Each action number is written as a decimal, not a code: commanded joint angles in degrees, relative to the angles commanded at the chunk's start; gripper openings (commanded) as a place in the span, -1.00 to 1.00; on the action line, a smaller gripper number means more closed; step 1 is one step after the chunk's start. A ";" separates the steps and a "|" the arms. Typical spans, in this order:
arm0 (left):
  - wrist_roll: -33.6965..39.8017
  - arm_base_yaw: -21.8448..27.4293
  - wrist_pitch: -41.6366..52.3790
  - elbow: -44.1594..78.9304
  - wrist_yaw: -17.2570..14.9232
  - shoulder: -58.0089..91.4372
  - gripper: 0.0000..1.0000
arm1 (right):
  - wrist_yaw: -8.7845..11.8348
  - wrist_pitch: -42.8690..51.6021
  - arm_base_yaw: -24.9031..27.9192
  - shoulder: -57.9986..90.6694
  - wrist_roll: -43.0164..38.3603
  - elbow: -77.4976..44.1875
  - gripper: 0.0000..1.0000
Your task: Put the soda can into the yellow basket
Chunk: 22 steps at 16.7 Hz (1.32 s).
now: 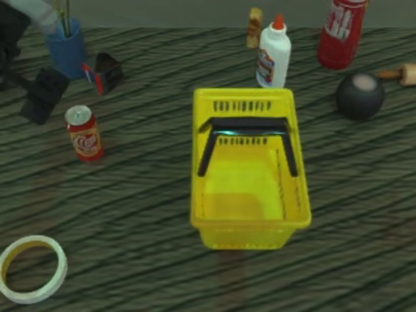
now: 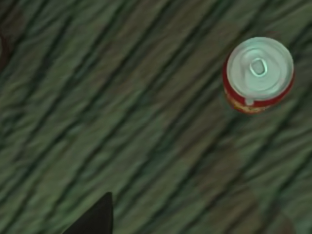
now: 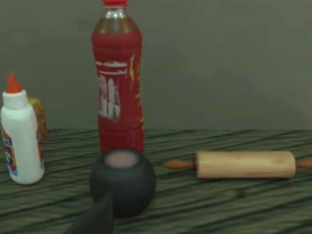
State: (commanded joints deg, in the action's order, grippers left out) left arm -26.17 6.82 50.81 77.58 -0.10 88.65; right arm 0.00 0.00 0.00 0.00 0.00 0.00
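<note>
The soda can point(image 1: 84, 133) stands upright on the table's left side, red with a silver top and a tan label. Seen from above in the left wrist view, the soda can point(image 2: 258, 73) sits off to one side of the frame. My left gripper point(image 1: 75, 84) hovers just behind the can at the back left, open and holding nothing; only one of its fingers point(image 2: 97, 219) shows in the wrist view. The yellow basket point(image 1: 201, 195) stands mid-table, its black handle point(image 1: 247, 123) raised. My right gripper is outside the top view; one of its fingers point(image 3: 100, 217) shows.
A blue cup point(image 1: 65, 49) stands at the back left by my left arm. Along the back are a glue bottle point(image 1: 273, 55), a tall red bottle point(image 1: 341, 32), a black ball point(image 1: 359, 95) and a rolling pin point(image 1: 403, 73). A tape ring point(image 1: 31, 268) lies front left.
</note>
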 joint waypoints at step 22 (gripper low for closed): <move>-11.37 2.84 14.21 28.26 -0.11 41.87 1.00 | 0.00 0.00 0.00 0.00 0.00 0.00 1.00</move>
State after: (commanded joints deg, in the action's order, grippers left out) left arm -37.53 9.66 65.02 105.84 -0.21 130.53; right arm 0.00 0.00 0.00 0.00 0.00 0.00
